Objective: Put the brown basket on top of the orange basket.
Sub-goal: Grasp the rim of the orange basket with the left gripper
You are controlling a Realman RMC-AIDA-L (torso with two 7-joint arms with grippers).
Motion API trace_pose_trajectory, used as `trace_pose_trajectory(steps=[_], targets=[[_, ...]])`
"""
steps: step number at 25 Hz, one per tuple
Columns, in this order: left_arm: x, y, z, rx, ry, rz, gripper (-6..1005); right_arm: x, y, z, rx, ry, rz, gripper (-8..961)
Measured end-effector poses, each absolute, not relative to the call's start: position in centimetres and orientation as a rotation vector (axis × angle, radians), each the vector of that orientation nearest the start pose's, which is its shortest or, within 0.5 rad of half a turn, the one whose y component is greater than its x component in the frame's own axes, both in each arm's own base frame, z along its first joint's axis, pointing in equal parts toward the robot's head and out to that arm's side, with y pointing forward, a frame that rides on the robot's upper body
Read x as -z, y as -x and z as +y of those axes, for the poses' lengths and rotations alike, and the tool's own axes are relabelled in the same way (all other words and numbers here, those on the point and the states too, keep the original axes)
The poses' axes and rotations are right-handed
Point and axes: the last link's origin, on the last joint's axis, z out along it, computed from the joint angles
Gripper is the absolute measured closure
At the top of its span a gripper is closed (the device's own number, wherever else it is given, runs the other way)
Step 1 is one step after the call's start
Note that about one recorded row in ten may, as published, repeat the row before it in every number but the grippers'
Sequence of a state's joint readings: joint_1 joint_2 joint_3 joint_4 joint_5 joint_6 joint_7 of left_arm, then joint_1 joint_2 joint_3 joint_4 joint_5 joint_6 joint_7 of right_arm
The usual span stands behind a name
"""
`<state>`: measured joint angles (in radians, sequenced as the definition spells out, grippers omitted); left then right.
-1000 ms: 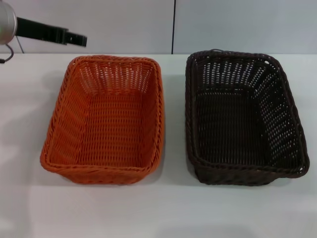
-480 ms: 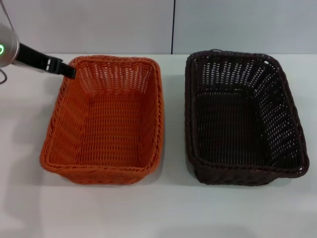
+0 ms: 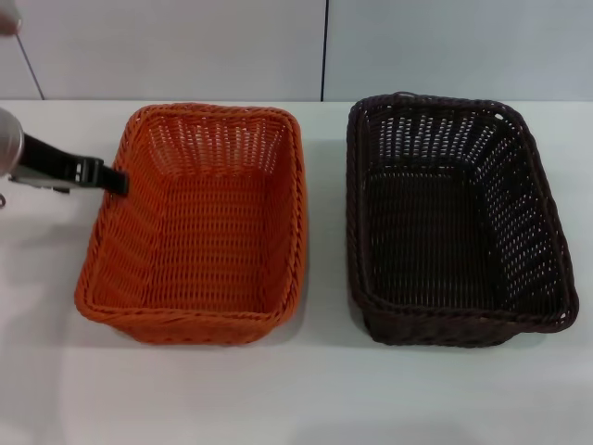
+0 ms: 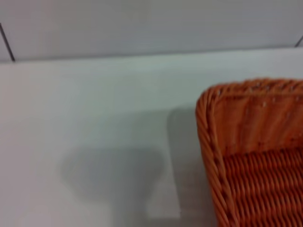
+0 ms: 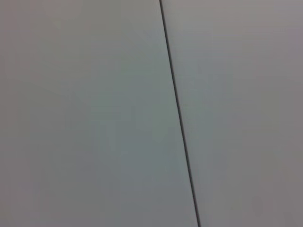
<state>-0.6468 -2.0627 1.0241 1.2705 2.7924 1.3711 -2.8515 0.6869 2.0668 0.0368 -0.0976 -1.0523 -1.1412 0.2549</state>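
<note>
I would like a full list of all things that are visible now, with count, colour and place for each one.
orange basket: one, bright orange, on the robot's left half of the table, empty.
brown basket: one, dark brown, on the robot's right half of the table, apart from the orange one, empty.
table: one, white, under both baskets.
wall: pale grey panels with a dark seam, behind the table.
left gripper: one, black, at the outer side of the orange basket, by its rim.
right gripper: not in view.

Bright even light, blurred wrist views
</note>
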Motion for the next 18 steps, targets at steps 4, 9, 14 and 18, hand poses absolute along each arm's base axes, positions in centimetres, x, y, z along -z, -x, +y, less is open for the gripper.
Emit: trace_pose_trajectory(steps=[4,9,14,18], targets=[[-6.3,23.5,40.0,-0.155,1.997,-1.423,192,-7.9,-31.2,40.8,-0.795,1.227,0.511,317],[-6.0,23.6,39.8,-0.142,2.002,-1.442,213,-8.0,-30.8,41.0,-0.798,1.232,0.501,319],[-5.7,23.9,39.7,-0.131,2.007,-1.46,235,-8.3,-30.7,41.2,-0.798,1.232,0.493,320],[-5.5,23.9,39.6,-0.133,2.011,-1.466,252,-8.3,-30.7,41.3,-0.798,1.233,0.492,318]])
